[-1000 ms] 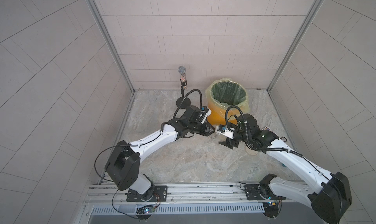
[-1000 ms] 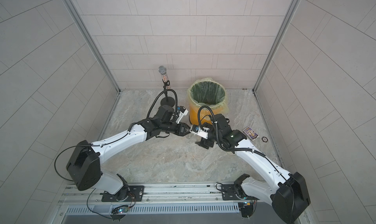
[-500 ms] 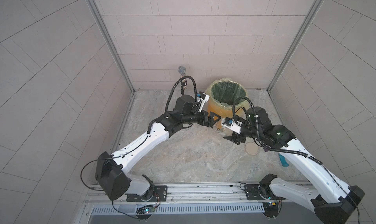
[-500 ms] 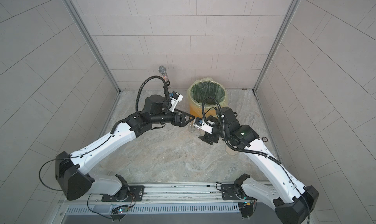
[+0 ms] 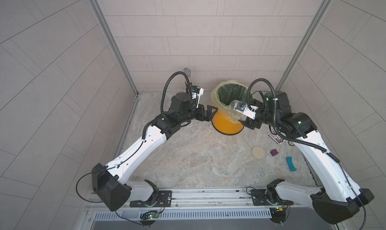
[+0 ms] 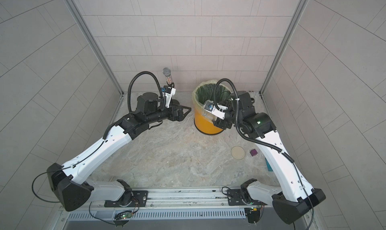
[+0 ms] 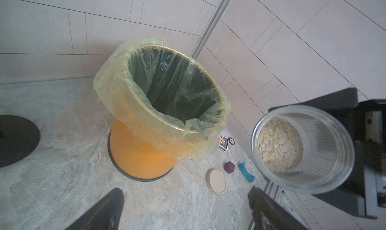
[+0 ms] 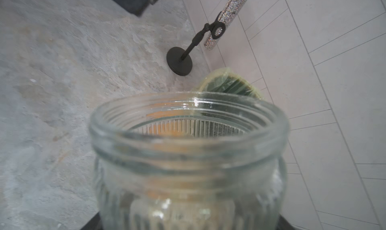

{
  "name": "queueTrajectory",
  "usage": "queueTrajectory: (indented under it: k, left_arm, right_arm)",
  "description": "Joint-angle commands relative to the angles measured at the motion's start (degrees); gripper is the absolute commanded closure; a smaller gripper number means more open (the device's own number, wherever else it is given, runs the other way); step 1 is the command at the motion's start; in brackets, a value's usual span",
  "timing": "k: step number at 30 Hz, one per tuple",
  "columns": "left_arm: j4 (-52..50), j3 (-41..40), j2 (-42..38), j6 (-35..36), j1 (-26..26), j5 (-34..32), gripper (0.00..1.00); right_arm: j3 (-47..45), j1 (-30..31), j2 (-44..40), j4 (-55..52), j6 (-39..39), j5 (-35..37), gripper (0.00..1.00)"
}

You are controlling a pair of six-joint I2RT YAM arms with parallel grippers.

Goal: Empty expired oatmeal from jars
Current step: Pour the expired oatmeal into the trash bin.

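My right gripper [image 5: 240,116] is shut on the clear ribbed jar [image 5: 234,108], which I hold tipped in the air, clear of the near right rim of the orange bin [image 5: 226,125]. The jar's [image 7: 302,149] open mouth faces my left gripper, and pale oatmeal [image 7: 279,145] sits at its bottom. In the right wrist view the jar [image 8: 188,155] fills the lower middle of the frame and covers the right gripper [image 8: 188,222]. The left gripper [image 5: 210,113] hangs open and empty left of the bin, fingers [image 7: 112,206] wide apart. The cream lid [image 5: 258,153] lies flat on the table.
A yellow-green bag [image 7: 167,84] lines the bin. A microphone on a stand [image 6: 167,73] rises at the back, behind the left arm. Near the right wall lie a purple cube [image 5: 274,152], a blue curved block [image 5: 290,163] and a small printed box [image 5: 276,137].
The left gripper has opened wide and drawn back from the jar to the left. The right arm has carried the jar up and back toward the bin's rim.
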Motion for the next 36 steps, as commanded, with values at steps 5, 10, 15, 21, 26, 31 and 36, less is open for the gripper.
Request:
queueTrajectory:
  k: [5, 10, 15, 21, 26, 31, 36]
  left_arm:
    - [1.49, -2.95, -3.03, 0.1, 1.02, -1.43, 0.0]
    - [3.11, -6.47, -5.14, -0.09, 1.51, -1.83, 0.0]
    - [4.43, -8.91, -6.37, -0.58, 2.11, -1.6, 0.0]
    - [5.98, -11.24, -7.63, -1.11, 2.5, -1.35, 0.0]
    - [6.92, -13.76, -9.73, -1.39, 2.54, -1.8, 0.0]
    - [7.66, -15.25, -11.57, -1.83, 2.61, -1.87, 0.0]
    - [7.45, -16.14, -12.93, -2.01, 2.59, -1.51, 0.0]
  right_arm:
    - [14.85, -4.29, 10.14, -3.82, -17.76, 6.01, 1.0]
    - [23.95, -5.31, 17.23, -5.54, -26.57, 11.08, 1.0]
    - [24.26, -5.13, 21.07, -2.25, -38.87, 17.58, 1.0]
    - [29.8, -4.51, 27.4, -0.81, -49.57, 26.5, 1.0]
    - [31.36, -3.32, 30.86, 2.78, -55.44, 32.01, 1.0]
    - [27.4, -2.09, 31.96, 14.05, -61.29, 35.57, 1.0]
    - [25.63, -1.06, 31.85, 18.91, -66.58, 38.15, 1.0]
